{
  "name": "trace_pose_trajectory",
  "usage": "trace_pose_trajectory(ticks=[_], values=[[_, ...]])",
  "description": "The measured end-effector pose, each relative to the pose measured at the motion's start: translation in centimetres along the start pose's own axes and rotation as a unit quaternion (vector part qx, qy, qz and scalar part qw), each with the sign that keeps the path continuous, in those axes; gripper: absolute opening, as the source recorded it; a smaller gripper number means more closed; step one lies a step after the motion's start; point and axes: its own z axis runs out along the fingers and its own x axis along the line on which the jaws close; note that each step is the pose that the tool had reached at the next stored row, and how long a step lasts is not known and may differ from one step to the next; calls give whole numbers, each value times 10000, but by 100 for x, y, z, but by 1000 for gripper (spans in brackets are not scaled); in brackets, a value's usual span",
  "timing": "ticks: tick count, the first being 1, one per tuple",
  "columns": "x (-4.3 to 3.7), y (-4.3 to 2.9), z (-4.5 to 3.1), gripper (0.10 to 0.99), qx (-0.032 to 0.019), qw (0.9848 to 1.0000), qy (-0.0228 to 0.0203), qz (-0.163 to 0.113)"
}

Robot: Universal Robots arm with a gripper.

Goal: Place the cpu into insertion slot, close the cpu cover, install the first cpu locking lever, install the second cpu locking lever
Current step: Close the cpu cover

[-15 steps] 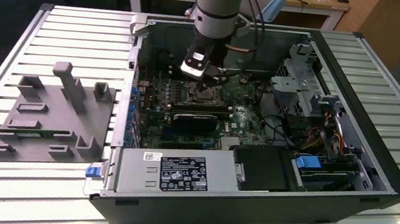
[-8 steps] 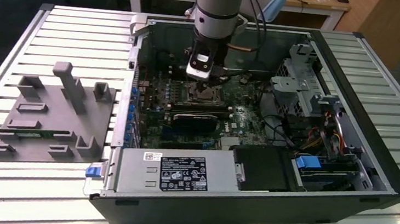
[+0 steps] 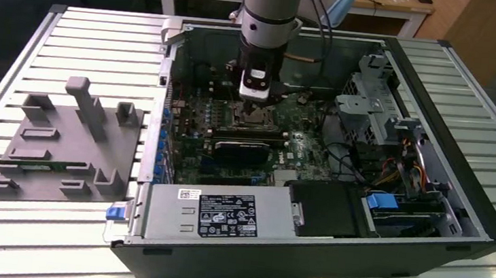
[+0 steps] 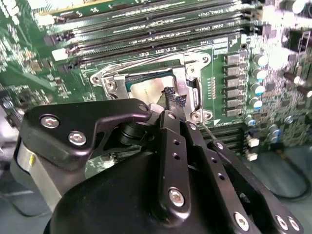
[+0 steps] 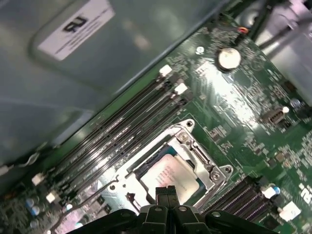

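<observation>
Claw (image 5: 166, 191) over cpu (image 5: 171, 175), cpu inside insertion slot (image 5: 145, 169)

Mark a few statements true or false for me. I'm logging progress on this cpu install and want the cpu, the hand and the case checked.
1. The computer case lies open on a slatted table. True.
2. The cpu lies in the insertion slot. True.
3. The hand hangs outside the computer case. False: it is inside the case, over the insertion slot.
4. The hand grips the cpu. False: its fingers are shut on nothing, close over the cpu.
</observation>
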Motion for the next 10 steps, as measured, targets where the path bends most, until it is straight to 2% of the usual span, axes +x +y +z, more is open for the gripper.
trace_pose_trajectory(ticks=[5, 10], values=[[0, 0, 5, 106, 17, 9990, 12, -449], [0, 0, 8, 106, 33, 9959, 25, -908]])
